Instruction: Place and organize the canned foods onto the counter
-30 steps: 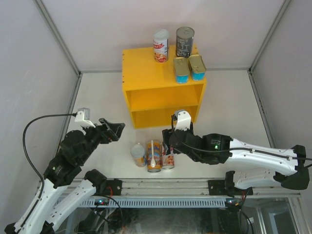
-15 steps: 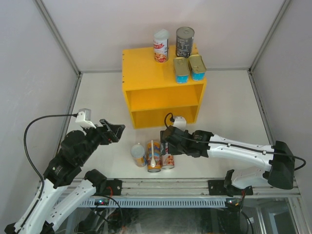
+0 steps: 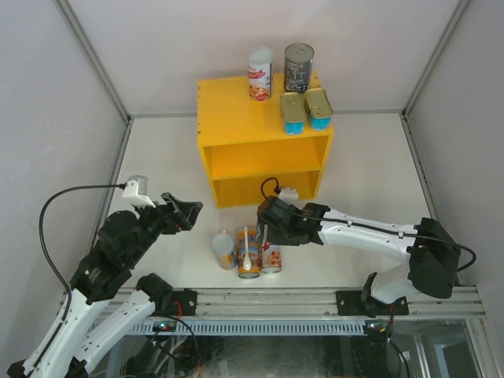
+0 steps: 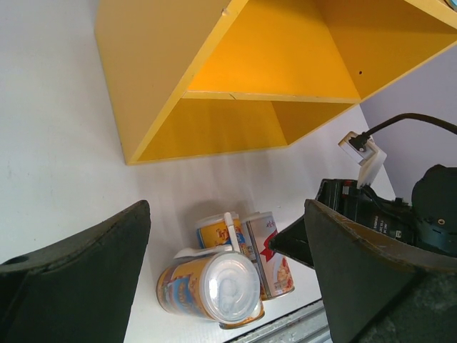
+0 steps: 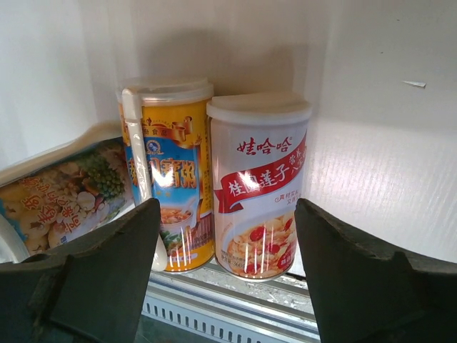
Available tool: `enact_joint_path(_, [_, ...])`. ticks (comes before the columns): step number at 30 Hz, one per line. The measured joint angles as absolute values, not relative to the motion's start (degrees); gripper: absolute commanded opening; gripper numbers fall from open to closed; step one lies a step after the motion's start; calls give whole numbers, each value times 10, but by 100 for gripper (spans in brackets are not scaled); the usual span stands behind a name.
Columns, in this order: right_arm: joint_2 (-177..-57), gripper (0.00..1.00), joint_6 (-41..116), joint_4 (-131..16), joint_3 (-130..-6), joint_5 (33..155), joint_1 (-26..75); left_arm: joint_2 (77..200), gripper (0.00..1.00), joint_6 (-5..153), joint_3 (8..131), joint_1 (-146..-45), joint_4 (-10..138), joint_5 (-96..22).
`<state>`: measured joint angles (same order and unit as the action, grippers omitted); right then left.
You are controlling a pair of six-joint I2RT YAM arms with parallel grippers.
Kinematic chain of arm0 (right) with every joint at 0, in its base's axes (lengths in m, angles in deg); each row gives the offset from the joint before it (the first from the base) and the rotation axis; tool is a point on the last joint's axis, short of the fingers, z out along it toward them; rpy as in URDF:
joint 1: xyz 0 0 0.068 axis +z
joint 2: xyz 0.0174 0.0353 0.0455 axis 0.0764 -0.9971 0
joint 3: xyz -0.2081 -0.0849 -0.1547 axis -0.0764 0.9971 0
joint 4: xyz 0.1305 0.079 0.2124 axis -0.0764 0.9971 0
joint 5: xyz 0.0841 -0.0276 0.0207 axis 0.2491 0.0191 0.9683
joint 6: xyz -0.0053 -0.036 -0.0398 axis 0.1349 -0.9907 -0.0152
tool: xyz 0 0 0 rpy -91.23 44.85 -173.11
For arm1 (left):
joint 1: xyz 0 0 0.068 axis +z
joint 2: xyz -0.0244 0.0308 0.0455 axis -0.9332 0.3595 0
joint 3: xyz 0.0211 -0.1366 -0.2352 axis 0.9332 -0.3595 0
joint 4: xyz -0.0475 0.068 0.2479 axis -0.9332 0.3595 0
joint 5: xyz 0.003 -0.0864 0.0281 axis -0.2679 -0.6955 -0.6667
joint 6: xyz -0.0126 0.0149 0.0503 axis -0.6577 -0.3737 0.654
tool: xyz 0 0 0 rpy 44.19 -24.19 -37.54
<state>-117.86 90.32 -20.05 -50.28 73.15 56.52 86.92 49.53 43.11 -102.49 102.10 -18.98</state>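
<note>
Left gripper point(image 3: 185, 211): fingers wide, empty, over table point(image 3: 157, 157).
Table's near edge, three cans: upright orange-blue can point(image 3: 224, 250), spoon can point(image 3: 248, 253), red-white can point(image 3: 272, 256).
Right gripper point(image 3: 269, 230): fingers apart, nothing held, just behind red-white can. Likely step: fetching it. Next: straddle, close, lift.
Counter point(image 3: 236, 118) top, right side, four: second red-white can point(image 3: 260, 75), grey can point(image 3: 298, 68), two teal tins point(image 3: 293, 113).
</note>
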Motion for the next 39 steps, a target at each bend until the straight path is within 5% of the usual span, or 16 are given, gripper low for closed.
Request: enact_joint_path(39, [-1284, 72, 846, -234, -503, 770, 520, 857, 92, 494, 394, -1025, 998, -200])
